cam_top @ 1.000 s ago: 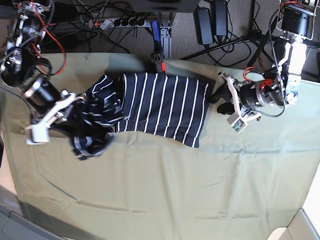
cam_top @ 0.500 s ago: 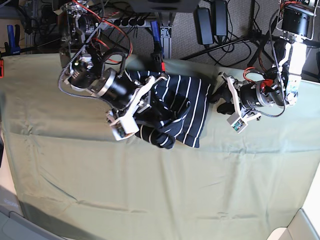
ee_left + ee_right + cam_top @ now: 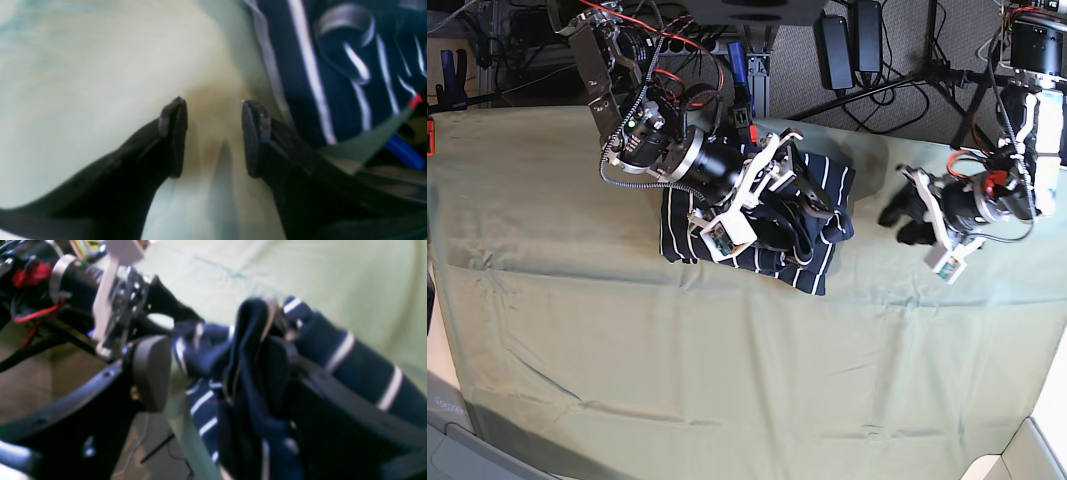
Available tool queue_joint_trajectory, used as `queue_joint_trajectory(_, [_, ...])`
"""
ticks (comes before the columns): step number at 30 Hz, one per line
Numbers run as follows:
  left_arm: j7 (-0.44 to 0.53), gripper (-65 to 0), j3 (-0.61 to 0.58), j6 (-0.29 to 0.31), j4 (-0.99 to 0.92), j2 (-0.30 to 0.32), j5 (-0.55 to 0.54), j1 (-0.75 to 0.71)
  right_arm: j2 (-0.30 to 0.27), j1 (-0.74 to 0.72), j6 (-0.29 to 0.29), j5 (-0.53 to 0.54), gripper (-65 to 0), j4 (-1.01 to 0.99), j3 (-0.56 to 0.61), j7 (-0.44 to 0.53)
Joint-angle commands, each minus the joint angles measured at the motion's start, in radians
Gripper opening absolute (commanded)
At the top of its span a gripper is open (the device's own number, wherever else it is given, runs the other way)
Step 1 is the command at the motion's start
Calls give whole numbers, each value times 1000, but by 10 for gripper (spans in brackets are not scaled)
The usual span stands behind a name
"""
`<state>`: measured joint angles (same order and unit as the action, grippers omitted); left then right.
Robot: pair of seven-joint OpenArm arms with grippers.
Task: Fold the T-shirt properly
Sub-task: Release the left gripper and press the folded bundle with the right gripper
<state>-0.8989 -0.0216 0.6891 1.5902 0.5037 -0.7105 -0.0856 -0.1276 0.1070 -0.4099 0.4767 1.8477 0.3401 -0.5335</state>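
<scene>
Soft striped T-shirt (image 3: 253,380) sits bunched between my right gripper's (image 3: 217,370) fingers, maybe pinched; my left gripper (image 3: 213,136) gapes, holding nothing.

Both wrist views blurred, right gripper (image 3: 217,370) half buried in T-shirt (image 3: 253,380) folds, grip unclear

We see a bench (image 3: 747,400) covered edge to edge with a pale green cloth (image 3: 627,350) that carries shallow creases and wrinkles. Behind the bench we see grey carpeted floor (image 3: 897,75). A power strip (image 3: 677,43) lies there among tangled black cables (image 3: 867,95), with two black power adapters (image 3: 852,45) near it. A black tripod stand (image 3: 937,70) rises at the back right. A blue clamp (image 3: 739,65) grips the bench's far edge. Lighting is even and diffuse.
</scene>
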Motion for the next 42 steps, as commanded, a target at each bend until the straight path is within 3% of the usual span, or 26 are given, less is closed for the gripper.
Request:
queue_joint_trajectory(1, [-1,-349,37,9,11,16,-27,13,8,-22,-62,33,-230,34,1,29])
queue_joint_trajectory(9, [-48,-349,166,9,11,74,-139,13,137,-120,-62,80,-231,72,0,-25])
queue_joint_trajectory(12, [-48,-349,167,9,11,85,-141,12,156,-151,-62,0,-242,73,-3,-45])
queue_joint_trajectory(14, [-49,-349,167,9,11,93,-145,10,155,-163,-61,-76,-367,73,-14,-48])
queue_joint_trajectory(16, [-50,-349,167,9,11,104,-147,4,155,-164,-61,-131,-619,73,-40,-59])
queue_joint_trajectory(17, [-50,-350,167,9,11,109,-153,2,155,-164,-61,-132,-650,73,-60,-92])
queue_joint_trajectory(21, [-78,-349,167,9,13,126,-236,2,148,-161,-60,-54,-650,102,-167,-253])
queue_joint_trajectory(23, [-95,-350,167,9,13,126,-260,2,117,-152,-60,-3,-650,127,-218,-300])
queue_joint_trajectory(31, [-115,-349,167,9,13,140,-274,0,-5,-13,-61,58,-650,175,-320,-301])
queue_joint_trajectory(42, [-122,-349,167,9,13,140,-295,-1,-21,32,-62,58,-650,122,-191,-211])
